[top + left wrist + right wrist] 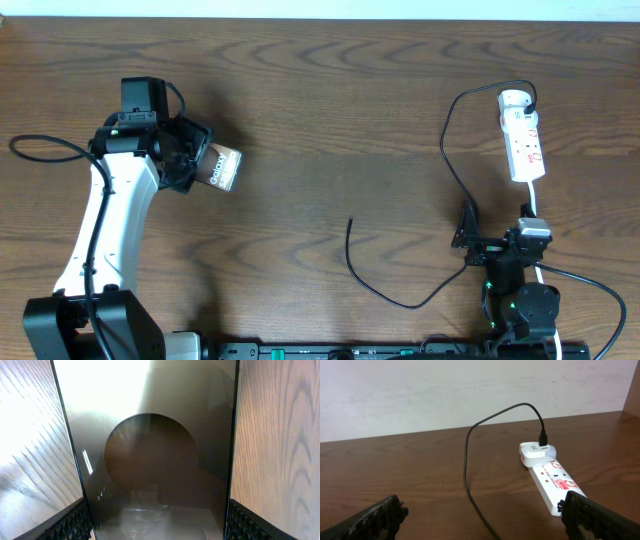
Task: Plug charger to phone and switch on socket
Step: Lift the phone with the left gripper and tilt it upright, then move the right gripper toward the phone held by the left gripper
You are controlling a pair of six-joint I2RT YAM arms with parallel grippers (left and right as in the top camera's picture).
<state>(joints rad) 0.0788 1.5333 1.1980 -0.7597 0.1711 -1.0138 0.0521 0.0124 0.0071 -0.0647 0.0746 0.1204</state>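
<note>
"Phone (222, 168) first, please: where is it?"

"At the left part of the table (330, 90), well apart from the socket (524, 135). It is tilted, its white lettering faces up, and one end is inside the left gripper (160, 527). It is lifted off the wood."

"So the left gripper is clenched on it?"

"Yes. In the left wrist view the phone fills the whole space between the fingers (72, 525), and they touch its edges. Its brownish oval (150, 455) is in the middle."

"And the right gripper (482, 507)?"

"It is released. Its fingers stand wide apart and grasp nothing. It is at the right side of the table, near the cord end of the socket."

"Where is the charger (445, 140)?"

"One end goes into a white adaptor (535, 452) that sits at the rounded end of the socket. From there the thin cable makes a loop to the left, passes just beside the right gripper and curves over the table. The small tip (350, 222) lies free between the two arms, well apart from the phone."

"Is the socket switched on?"

"I cannot tell. I see red marks (555, 476) on its face, but they are too small to read."
</note>
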